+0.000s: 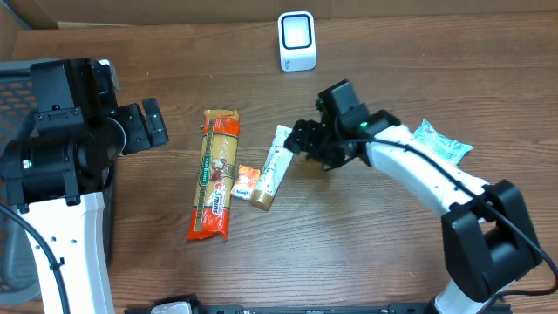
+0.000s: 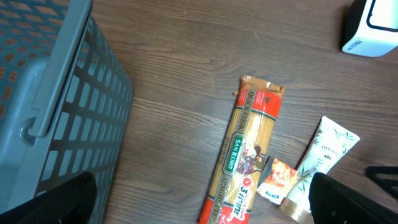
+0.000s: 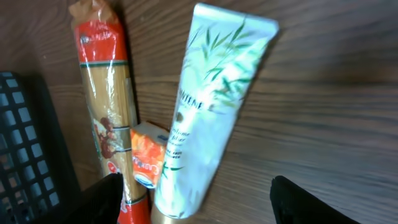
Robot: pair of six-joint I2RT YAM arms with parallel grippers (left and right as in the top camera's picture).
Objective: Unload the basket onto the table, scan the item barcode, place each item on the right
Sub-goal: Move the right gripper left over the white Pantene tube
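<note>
Overhead: tube point(image 1: 268, 167) lies far-to-near, cap apparently toward the robot, right jaws wide, empty, beside it.

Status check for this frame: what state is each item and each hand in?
spaghetti packet, lying flat
white tube, lying flat, cap on
small orange packet, flat between those two
teal packet, lying flat, untouched
white scanner, upright
left hand, open, empty
right hand, open, close to the tube, not gripping

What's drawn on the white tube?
Green leaves on the tube, best seen in the right wrist view.
</note>
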